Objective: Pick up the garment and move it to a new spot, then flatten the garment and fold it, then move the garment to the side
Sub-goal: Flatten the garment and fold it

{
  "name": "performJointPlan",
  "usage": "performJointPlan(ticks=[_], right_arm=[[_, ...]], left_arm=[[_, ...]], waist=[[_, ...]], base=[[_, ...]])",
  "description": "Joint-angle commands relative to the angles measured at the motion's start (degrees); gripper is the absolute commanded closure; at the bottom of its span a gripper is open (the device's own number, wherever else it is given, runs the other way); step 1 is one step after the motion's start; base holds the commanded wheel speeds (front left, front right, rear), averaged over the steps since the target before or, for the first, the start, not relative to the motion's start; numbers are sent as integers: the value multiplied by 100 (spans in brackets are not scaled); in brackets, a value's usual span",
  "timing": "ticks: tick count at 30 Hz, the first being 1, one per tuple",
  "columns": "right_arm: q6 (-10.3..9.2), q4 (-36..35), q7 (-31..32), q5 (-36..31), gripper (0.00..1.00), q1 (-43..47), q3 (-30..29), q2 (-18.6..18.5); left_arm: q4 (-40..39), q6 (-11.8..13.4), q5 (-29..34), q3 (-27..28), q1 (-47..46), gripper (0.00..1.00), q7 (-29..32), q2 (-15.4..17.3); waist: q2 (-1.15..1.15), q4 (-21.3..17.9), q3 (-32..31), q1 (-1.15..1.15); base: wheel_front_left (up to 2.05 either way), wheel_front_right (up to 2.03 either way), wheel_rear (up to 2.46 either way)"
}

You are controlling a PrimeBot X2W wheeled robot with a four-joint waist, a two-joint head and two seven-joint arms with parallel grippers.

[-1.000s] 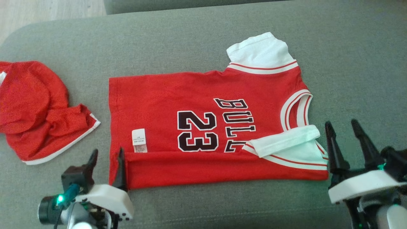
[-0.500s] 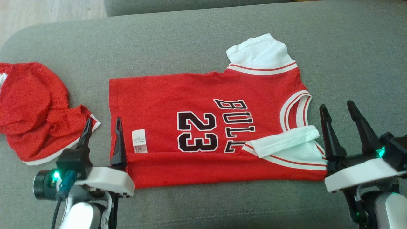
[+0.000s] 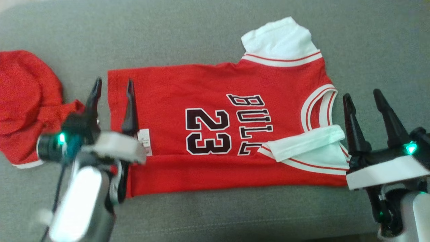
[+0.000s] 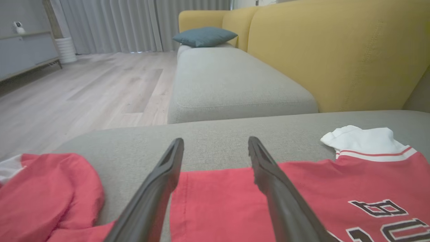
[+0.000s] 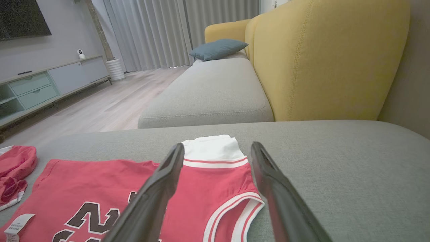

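So the red jersey (image 3: 201, 87) lies flat on the grey sofa cushion (image 3: 188, 37), with its near long edge folded over and one white sleeve flipped onto the chest. The left gripper (image 3: 112, 84) is at the hem end, fingers spread apart with nothing between them. The right gripper (image 3: 362, 94) sits just off the collar end, also wide apart and empty, and a crumpled red garment (image 3: 23, 97) lies off to the left.
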Motion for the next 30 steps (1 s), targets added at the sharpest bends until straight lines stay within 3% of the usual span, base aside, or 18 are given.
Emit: performJointPlan(ticks=[1, 8, 15, 27, 28, 29, 30], right_arm=[[20, -209, 3, 55, 0, -172, 114, -107], [20, -90, -61, 132, 0, -385, 269, -124], [20, 65, -112, 199, 0, -519, 319, -143], [20, 231, -118, 264, 0, -551, 327, -125], [20, 242, -103, 279, 0, -562, 332, -128], [20, 251, -97, 293, 0, -577, 331, -135], [20, 268, -90, 306, 0, -593, 326, -148]], left_arm=[[12, -57, -64, 265, -378, 0, -15, 87], [1682, -461, -405, 473, -1617, 0, 305, 230], [3016, -707, -757, 624, -2417, 0, 1077, 371], [3597, -1046, -1129, 636, -2734, 0, 1943, 462], [3612, -1086, -1133, 607, -2751, 5, 1993, 466], [3622, -1111, -1140, 590, -2775, 21, 2024, 468], [3633, -1125, -1123, 561, -2805, 56, 2040, 481]], waist=[[0, -55, 194, 0], [0, -228, 588, 0], [0, -299, 761, 0], [0, -283, 772, 0], [0, -283, 782, 0], [0, -283, 794, 0], [0, -286, 805, 0]], base=[[0, 0, 0], [0, 0, 0], [0, 0, 0], [0, 0, 0], [0, 0, 0], [0, 0, 0], [0, 0, 0]])
